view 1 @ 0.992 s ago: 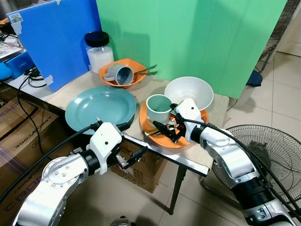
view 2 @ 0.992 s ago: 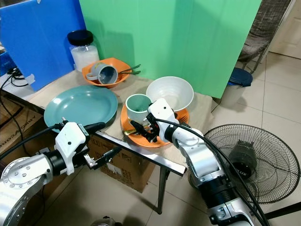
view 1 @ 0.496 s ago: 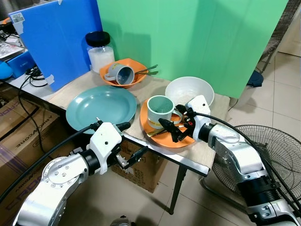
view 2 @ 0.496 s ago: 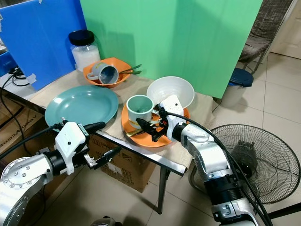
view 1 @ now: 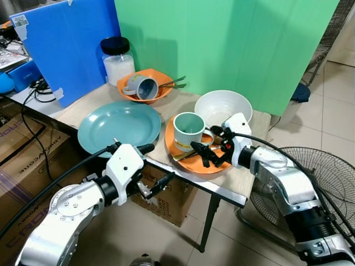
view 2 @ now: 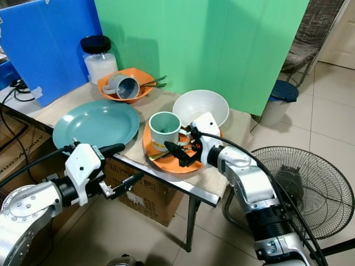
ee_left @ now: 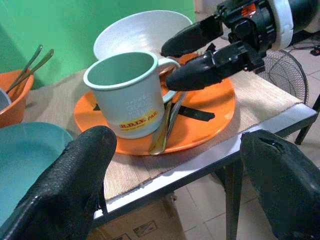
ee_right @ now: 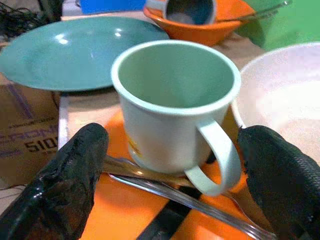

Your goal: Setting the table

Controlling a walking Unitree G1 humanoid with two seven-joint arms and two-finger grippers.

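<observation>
Since a second ago the right gripper [view 2: 178, 153] has drawn back toward the near right of the orange plate [view 2: 194, 164], its wrist now farther right, beside the white bowl [view 2: 201, 107] rather than in front of it. Its two black fingers stand spread apart over the plate, holding nothing, their tips just beside the pale green mug [ee_right: 176, 107]. The mug, the plates and the bowls lie as before.

The mug is smooth and glossy, cylindrical, upright on the left part of the flat round orange plate, its loop handle toward the gripper. A yellow and red label low on its side reads roughly "R.D.IX PAIL"; embossed lettering above is too faint to read. Shiny metal cutlery [ee_left: 164, 131] lies on the plate against the mug's base. The plate rests on a woven beige mat [ee_left: 137, 169] on the table [view 1: 183, 174], whose near edge is metal.

To the left lies a wide teal plate [view 1: 118, 124]; at the far side an orange bowl [view 1: 145, 86] holds a tipped grey mug [view 1: 140, 87] and cutlery, beside a black-lidded glass jar [view 1: 117, 60].

The left gripper [view 1: 150, 168] is held above table height, just off the near edge, fingers wide apart and empty. A cardboard box [ee_right: 29, 137] shows "5010".
</observation>
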